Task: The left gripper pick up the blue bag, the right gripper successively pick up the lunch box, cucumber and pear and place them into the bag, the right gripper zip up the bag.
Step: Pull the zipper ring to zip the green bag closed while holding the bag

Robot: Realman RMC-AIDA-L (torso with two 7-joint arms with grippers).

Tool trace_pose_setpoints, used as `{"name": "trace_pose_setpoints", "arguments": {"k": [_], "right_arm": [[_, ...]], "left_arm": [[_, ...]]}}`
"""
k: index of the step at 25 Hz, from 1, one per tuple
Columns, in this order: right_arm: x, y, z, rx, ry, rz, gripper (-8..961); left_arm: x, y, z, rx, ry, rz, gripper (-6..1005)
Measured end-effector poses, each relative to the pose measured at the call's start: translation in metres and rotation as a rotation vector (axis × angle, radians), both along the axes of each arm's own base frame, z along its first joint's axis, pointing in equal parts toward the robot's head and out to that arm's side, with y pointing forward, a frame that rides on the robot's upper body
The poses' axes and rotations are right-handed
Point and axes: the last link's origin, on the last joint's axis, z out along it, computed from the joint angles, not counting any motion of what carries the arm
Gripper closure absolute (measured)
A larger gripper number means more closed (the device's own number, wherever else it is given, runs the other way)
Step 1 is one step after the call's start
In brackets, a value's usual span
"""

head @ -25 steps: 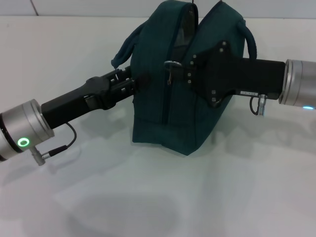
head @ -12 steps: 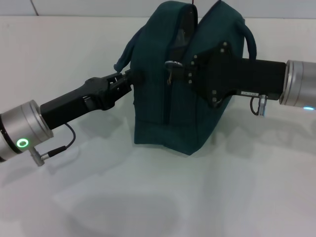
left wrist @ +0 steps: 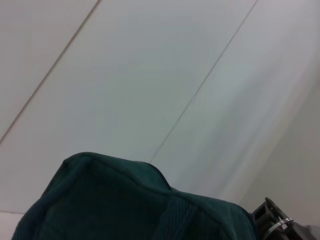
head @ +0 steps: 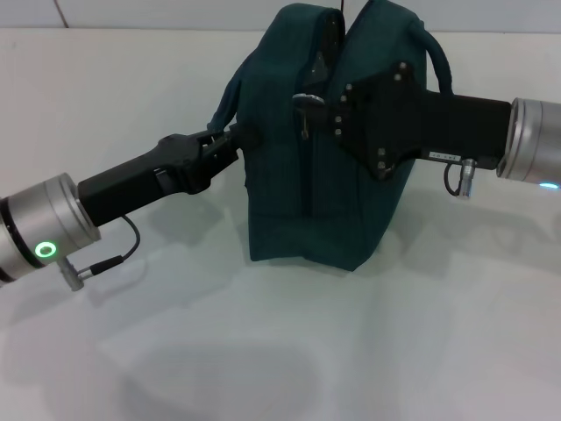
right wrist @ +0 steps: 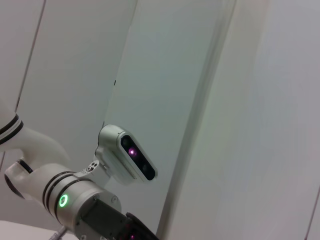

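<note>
Left gripper (head: pixel 235 140) reaches level from the left, jaws pinching the bag's (head: pixel 298 202) side. Right gripper (head: pixel 317 110) reaches across at the zipper pull (head: pixel 304 103); its jaws are shut.

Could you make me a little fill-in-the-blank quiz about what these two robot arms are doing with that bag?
1. The blue bag stands on a ____ table.
2. The left tool reaches the bag from the robot's ____ side.
3. The right tool is at the metal ____ pull near the bag's top.
4. A green light glows on the ____ arm's silver cuff.

Missing words: white; left; zipper; left
</note>
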Motion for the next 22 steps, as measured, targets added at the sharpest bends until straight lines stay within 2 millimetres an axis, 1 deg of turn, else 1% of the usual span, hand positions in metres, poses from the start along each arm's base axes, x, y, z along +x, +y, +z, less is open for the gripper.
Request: {"name": "trace_pose_setpoints", "arguments": {"k": [4,11,22], "right_arm": [[-0.002,0.001,0.002,0.004,0.01,0.002,940],[-0.005,0.004,0.007,0.019,0.025,0.005,941],[-0.004,0.01,0.013,0.025,0.043,-0.042,940]], "left_arm": [[0.004,0.001,-0.003,-0.014,0.005,-0.018,950],[0.005,0.0,-0.004,-0.014,0.014,-0.035,950],[0.007,-0.004,-0.007,-0.024,0.023,-0.071,949]]}}
